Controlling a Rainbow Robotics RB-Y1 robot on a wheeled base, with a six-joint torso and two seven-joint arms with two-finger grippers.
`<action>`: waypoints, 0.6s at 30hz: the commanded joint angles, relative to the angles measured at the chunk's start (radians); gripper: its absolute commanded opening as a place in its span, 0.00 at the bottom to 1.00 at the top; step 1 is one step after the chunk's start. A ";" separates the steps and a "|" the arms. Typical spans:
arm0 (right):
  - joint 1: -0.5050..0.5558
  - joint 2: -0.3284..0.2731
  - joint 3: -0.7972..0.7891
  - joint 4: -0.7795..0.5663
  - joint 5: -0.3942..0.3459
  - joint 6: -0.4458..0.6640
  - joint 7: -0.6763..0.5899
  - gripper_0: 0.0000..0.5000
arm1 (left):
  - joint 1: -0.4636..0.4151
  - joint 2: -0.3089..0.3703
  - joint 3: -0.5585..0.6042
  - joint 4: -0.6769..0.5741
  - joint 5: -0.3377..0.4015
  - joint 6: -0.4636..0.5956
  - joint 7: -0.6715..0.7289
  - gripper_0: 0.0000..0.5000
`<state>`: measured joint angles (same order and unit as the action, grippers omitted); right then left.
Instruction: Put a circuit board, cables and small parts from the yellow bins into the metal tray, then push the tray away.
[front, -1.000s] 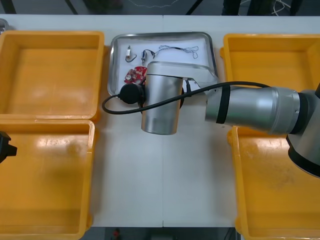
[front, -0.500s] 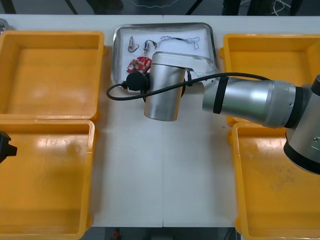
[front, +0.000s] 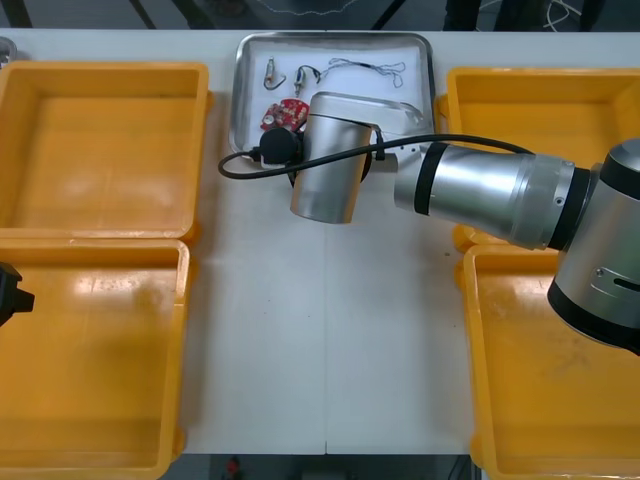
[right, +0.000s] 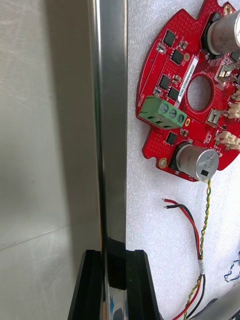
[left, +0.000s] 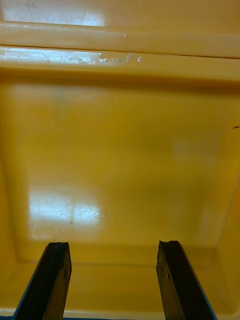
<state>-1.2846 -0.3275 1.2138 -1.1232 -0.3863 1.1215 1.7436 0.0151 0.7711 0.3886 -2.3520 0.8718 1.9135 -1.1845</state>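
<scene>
Tray position reads best from the front view: the shiny rectangular metal tray with a white lining (front: 330, 37) lies between the two far yellow plastic bins (front: 100, 150), its far rim just short of the light table's (front: 320, 330) far edge, with the round red circuit board (front: 283, 113), thin dark cables (front: 365, 68) and small metal parts (front: 272, 75) inside. The silver right arm (front: 480, 190) reaches to its near rim; the left gripper (front: 12, 292) waits over the near left bin (front: 90, 370). The right wrist view supplies what the arm covers from above: the right gripper (right: 114, 256) is clenched on the tray's rim, one black finger on either side, the board and a red and yellow cable (right: 202, 240) lying just inside. The left wrist view has the left gripper's fingers (left: 55, 280) spread apart above bare bin floor. With so little table beyond the tray, a long push could tip it off the far edge, or a skewed one twist the rim out of the pinch.
</scene>
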 joint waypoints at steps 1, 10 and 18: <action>-0.061 0.028 -0.034 0.017 0.010 -0.029 0.042 0.00 | 0.020 0.039 0.027 -0.030 0.007 0.006 -0.081 1.00; -0.061 0.030 -0.046 0.020 0.007 -0.032 0.048 1.00 | 0.020 0.039 0.027 -0.030 0.007 0.006 -0.081 1.00; -0.059 0.031 -0.112 -0.010 -0.057 0.041 0.065 1.00 | 0.020 0.039 0.027 -0.030 0.007 0.006 -0.081 1.00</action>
<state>-1.2896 -0.3164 1.1709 -1.0989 -0.4167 1.1209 1.7517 0.0151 0.7711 0.3886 -2.3521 0.8718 1.9135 -1.1845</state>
